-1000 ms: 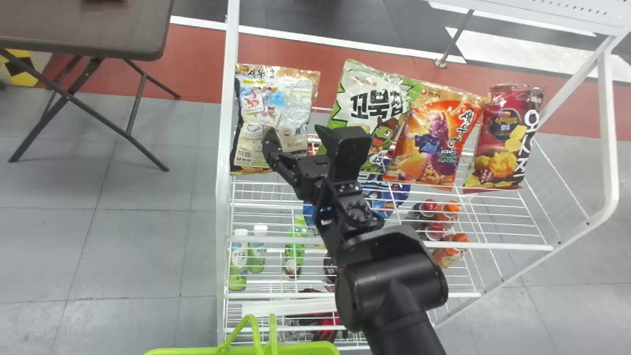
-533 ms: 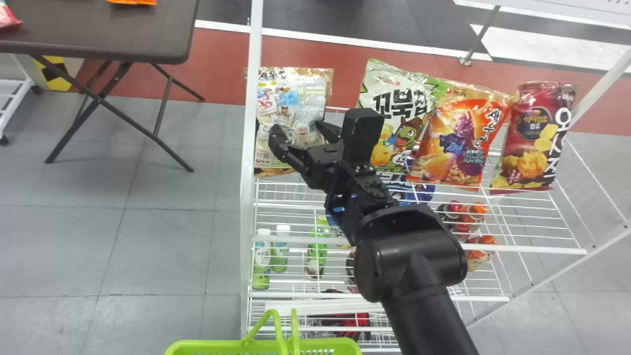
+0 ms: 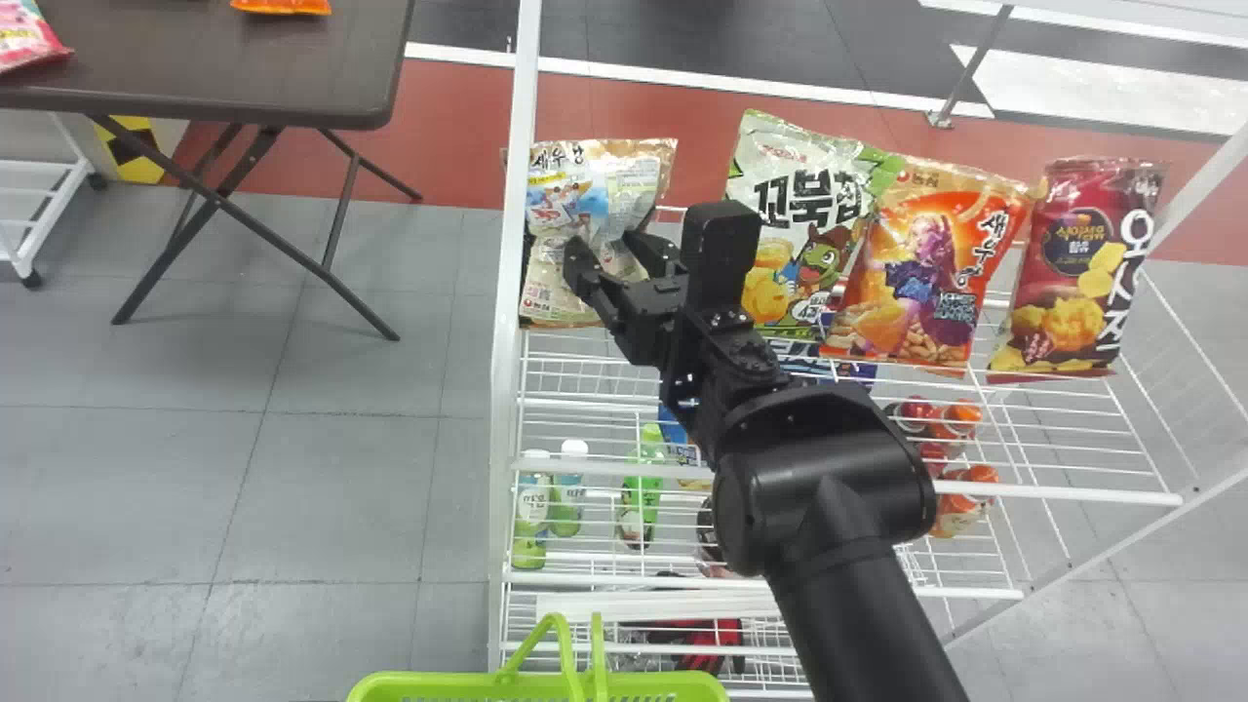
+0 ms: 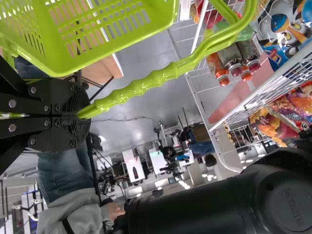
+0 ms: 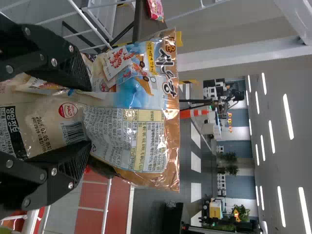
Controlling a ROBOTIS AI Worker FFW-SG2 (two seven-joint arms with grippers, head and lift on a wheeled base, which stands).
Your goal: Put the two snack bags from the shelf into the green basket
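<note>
Head view, clock face on the frame: the right gripper [image 3: 606, 255] is just shy of 12 o'clock, jaws squeezing a tan snack bag [image 3: 603, 185] around its middle. That bag's at the near-12 end of the white wire shelf [image 3: 1072, 494], while a green-and-white bag [image 3: 799, 214], an orange bag [image 3: 926, 273] and a dark red bag [image 3: 1077, 273] run from 2 toward 3. Can't tell which is bag number two. Green basket [image 3: 448, 686] sits around 6:30, and in the left wrist view the left gripper [image 4: 78, 116] has its jaws clamped on the handle [image 4: 141, 87].

Dark bench [image 3: 244, 63] at 10 has a pink packet [image 3: 27, 41] and an orange packet [image 3: 281, 6] on it. Floor's grey tile [image 3: 331, 487] with a red strip [image 3: 458, 127] toward 11, and right wrist view catches bright ceiling lights [image 5: 288, 117].
</note>
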